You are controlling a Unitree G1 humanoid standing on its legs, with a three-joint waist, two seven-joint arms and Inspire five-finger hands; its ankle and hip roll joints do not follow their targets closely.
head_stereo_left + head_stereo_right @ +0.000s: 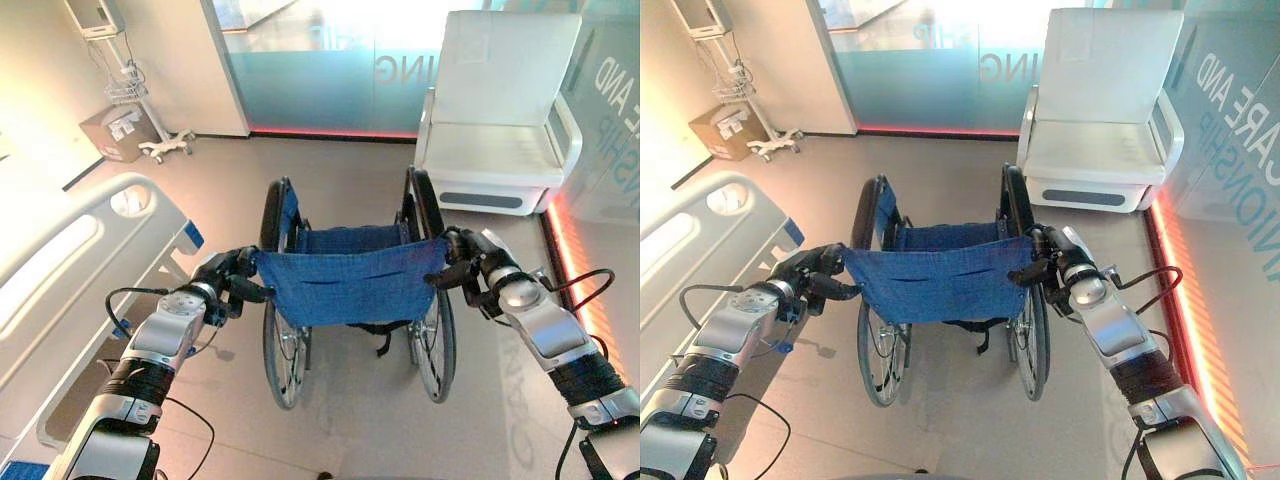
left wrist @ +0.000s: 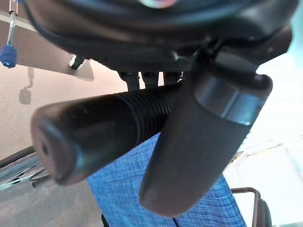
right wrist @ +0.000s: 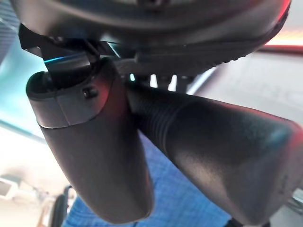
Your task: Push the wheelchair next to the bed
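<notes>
Once both hands, left hand (image 1: 222, 277) and right hand (image 1: 468, 268), clamp the wheelchair (image 1: 350, 290) handles, steer evenly toward the bed (image 1: 60, 270) at nine o'clock.

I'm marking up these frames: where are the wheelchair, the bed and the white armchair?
wheelchair (image 1: 345, 285): left eye view, on its blue backrest cloth.
bed (image 1: 60, 250): left eye view, on its white side rail.
white armchair (image 1: 1095, 160): right eye view, on its seat.
</notes>
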